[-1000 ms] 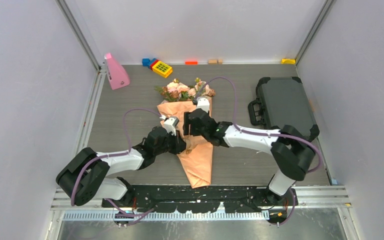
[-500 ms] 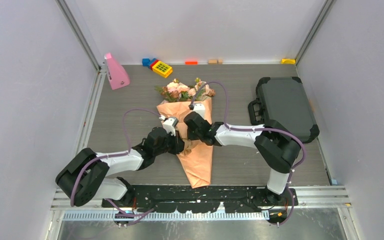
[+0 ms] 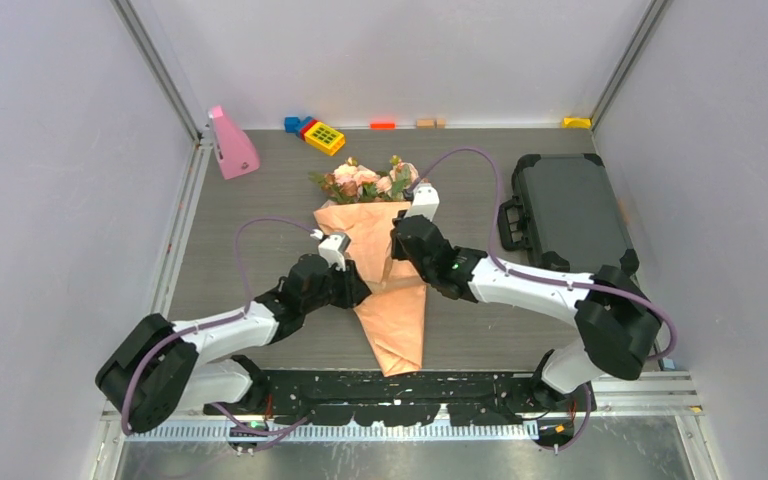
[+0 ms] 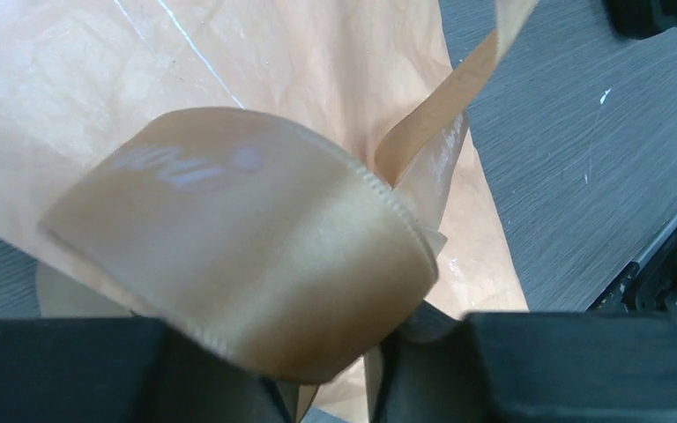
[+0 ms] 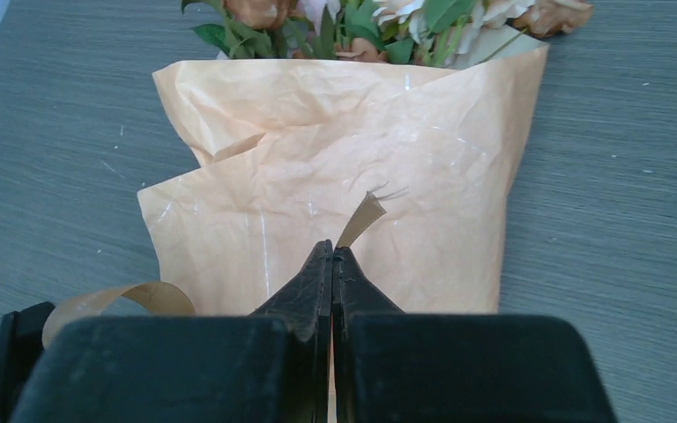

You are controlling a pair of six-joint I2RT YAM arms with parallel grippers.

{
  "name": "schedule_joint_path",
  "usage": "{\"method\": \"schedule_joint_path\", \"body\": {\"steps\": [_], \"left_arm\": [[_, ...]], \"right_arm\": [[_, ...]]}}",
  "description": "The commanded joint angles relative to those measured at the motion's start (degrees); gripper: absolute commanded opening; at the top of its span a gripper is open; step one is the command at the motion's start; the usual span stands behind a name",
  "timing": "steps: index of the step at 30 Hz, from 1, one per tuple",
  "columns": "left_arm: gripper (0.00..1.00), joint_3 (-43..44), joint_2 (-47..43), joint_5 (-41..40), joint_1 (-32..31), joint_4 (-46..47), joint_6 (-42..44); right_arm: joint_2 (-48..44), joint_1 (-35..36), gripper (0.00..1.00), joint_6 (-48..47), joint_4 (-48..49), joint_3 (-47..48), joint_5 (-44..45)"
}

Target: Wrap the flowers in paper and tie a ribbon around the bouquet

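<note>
Bouquet point(image 3: 396, 325): lies flat at the centre of the overhead view on the grey table point(image 3: 230, 230), its tapered tip towards the lower edge and its wide mouth towards the top.
Left gripper point(image 4: 328, 374): at the left edge of the cone's middle. The jaws stand a little apart and a ribbon loop dips into the gap; I cannot tell whether they pinch it.
Ribbon point(image 4: 238, 256): a shiny tan loop arches over the left fingers in the left wrist view, and a strand climbs to the upper right of that frame.
Right gripper point(image 5: 332, 257): over the cone just beyond the left one. The jaws are closed on the ribbon, whose frayed end pokes out past the tips.
Paper point(image 5: 317, 167): peach-orange, crinkled, folded in overlapping layers across the centre of the right wrist view.
Flowers point(image 3: 365, 181): pink and brownish roses with green leaves spill from the cone's mouth, above centre.
Black case point(image 3: 565, 210): upper right, well apart from the bouquet.
Pink wedge point(image 3: 230, 143): upper left corner.
Yellow toy point(image 3: 325, 137): top edge, near the wall.
</note>
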Motion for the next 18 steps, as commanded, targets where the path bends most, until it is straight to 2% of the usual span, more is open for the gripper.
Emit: {"method": "schedule_joint_path", "body": {"steps": [1,7,11,15,18], "left_arm": [[0.33,2.5,-3.9,-2.2,-0.2,-4.1,-0.3],[0.59,4.1,-9.9,-3.4,-0.2,-13.2,-1.5],[0.72,5.6,-14.3,-4.8,-0.2,-21.2,-3.0],[0.94,7.2,-17.6,-12.6,-0.2,-28.0,-8.1],[1.00,9.7,-17.3,-17.8,-0.1,-30.2,-11.5]], "right_arm": [[-3.8,-1.8,0.01,-2.7,3.4,-3.5,4.4],[-6.7,-3.3,0.01,-3.5,5.8,-7.2,4.5],[-7.4,-3.3,0.01,-4.0,6.7,-8.2,3.4],[-7.8,-3.4,0.01,-4.5,8.3,-9.0,2.3],[-7.9,-3.4,0.01,-4.8,9.4,-9.5,0.9]]}}
